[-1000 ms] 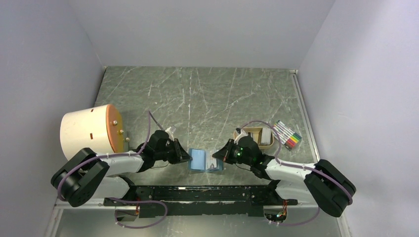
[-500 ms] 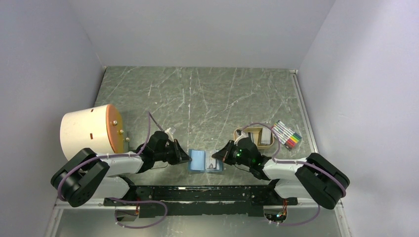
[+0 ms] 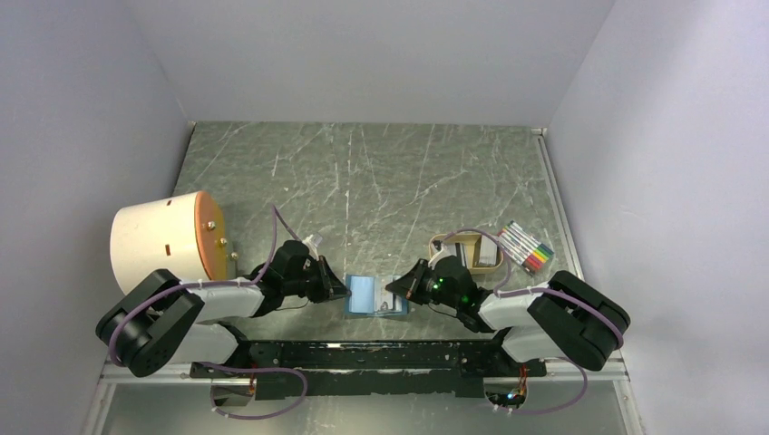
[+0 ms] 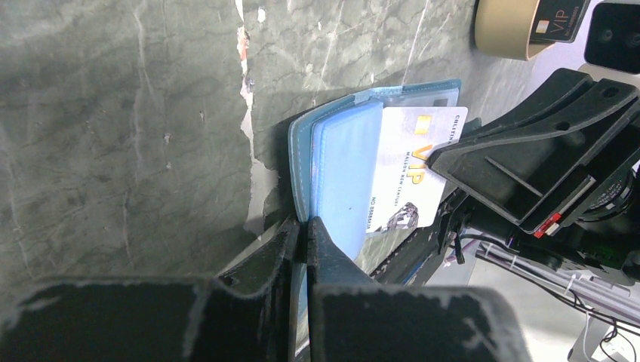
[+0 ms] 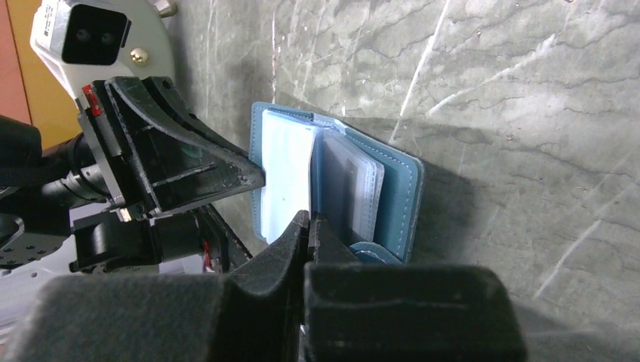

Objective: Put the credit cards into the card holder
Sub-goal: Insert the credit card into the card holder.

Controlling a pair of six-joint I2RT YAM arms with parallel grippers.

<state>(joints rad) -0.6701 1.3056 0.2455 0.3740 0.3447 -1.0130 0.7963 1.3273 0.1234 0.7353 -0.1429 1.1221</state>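
Two tools of mine meet at the card holder (image 4: 343,173), which lies opened on the table (image 3: 363,181) close to its near edge, between my two arms. My left tool (image 4: 304,225) has its fingers pressed together on the left edge of the holder, at a pale blue leaf. My right tool (image 5: 309,221) is closed too, and it pinches a white credit card (image 4: 411,177) with a gold chip. This card lies flat over the right half of the holder, with one side at the pale leaf. A dark card (image 4: 558,13) stands in a tan tray (image 4: 498,34) further back on the right, and a pack of markers (image 3: 529,246) lies just beside that tray.
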